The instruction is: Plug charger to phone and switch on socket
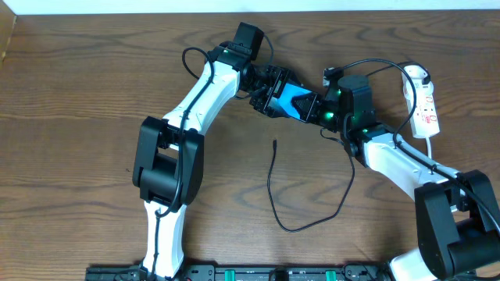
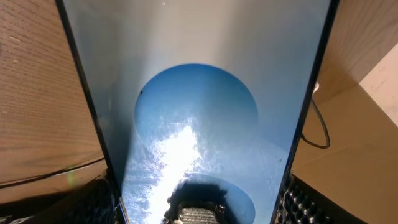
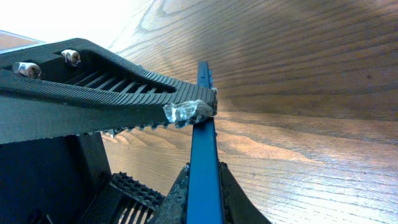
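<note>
The phone (image 1: 295, 101), with a bright blue screen, is held above the table between both grippers. My left gripper (image 1: 266, 87) is shut on its left end, and my right gripper (image 1: 324, 109) is shut on its right end. In the left wrist view the phone's screen (image 2: 199, 93) fills the frame between my left gripper's fingers (image 2: 199, 208). In the right wrist view the phone shows edge-on (image 3: 203, 124), pinched in my right gripper's jaws (image 3: 204, 183). The charger cable (image 1: 293, 228) lies loose on the table, with its plug tip (image 1: 275, 143) below the phone. The white socket strip (image 1: 422, 97) lies at the far right.
The wooden table (image 1: 78, 117) extends to the left. A black cable (image 2: 320, 127) runs on the wood beside the phone in the left wrist view. A ridged finger of my left gripper (image 3: 112, 93) crosses the right wrist view.
</note>
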You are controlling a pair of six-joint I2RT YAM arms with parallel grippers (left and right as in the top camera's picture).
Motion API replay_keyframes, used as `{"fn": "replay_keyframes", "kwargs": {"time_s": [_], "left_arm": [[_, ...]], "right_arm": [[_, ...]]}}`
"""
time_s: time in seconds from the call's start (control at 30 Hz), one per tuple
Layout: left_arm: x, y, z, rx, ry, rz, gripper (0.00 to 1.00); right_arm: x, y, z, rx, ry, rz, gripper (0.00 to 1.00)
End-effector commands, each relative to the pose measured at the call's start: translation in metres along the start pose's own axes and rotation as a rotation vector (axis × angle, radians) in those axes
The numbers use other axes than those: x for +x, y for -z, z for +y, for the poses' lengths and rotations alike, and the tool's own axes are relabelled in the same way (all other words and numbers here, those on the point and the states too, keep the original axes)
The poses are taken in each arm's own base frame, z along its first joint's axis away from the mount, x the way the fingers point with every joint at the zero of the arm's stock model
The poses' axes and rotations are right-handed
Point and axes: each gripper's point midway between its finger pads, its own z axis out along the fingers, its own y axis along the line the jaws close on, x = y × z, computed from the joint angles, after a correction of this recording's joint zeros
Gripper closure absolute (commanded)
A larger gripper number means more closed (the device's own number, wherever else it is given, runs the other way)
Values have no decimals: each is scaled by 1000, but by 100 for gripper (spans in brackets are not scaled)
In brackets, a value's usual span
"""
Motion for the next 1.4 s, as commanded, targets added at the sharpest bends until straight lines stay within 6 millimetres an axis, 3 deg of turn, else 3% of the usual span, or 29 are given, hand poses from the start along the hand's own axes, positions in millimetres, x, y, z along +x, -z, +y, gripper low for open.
{"fn": "replay_keyframes", "kwargs": {"time_s": [0.0,0.03,0.07,0.13,0.17,0.3,0.43,0.63,0.8,0.9,1.03,1.37], "left_arm": [[17,13,-9,32,-26,21,85],[16,13,-9,31,-26,16,76],[15,13,-9,30,-26,9,57],[12,13,-9,28,-29,-11,11],[11,13,-8,25,-27,-15,6],[6,16,-9,31,-76,-34,6],[-8,36,-16,71,-139,-63,5],[-34,94,-29,94,-313,-352,6],[-28,140,-39,120,-367,-556,2],[-15,161,-46,158,-391,-608,1],[-3,174,-50,188,-407,-620,1],[11,167,-49,242,-271,-512,1]], "right_arm": [[-2,-1,10,-33,20,6,95],[-2,-1,10,-33,19,6,96],[-2,-1,10,-33,16,6,98],[-3,-1,9,-32,8,5,99],[-3,-1,9,-31,-2,4,99],[-9,3,2,-23,-18,-4,99],[-17,11,-18,18,-66,-8,99],[-38,29,-35,-19,-302,-19,99],[-47,36,-30,-87,-543,-9,99],[-49,37,-18,-140,-699,21,99],[-52,39,6,-233,-898,80,99],[-71,49,75,-479,-985,126,99]]}}
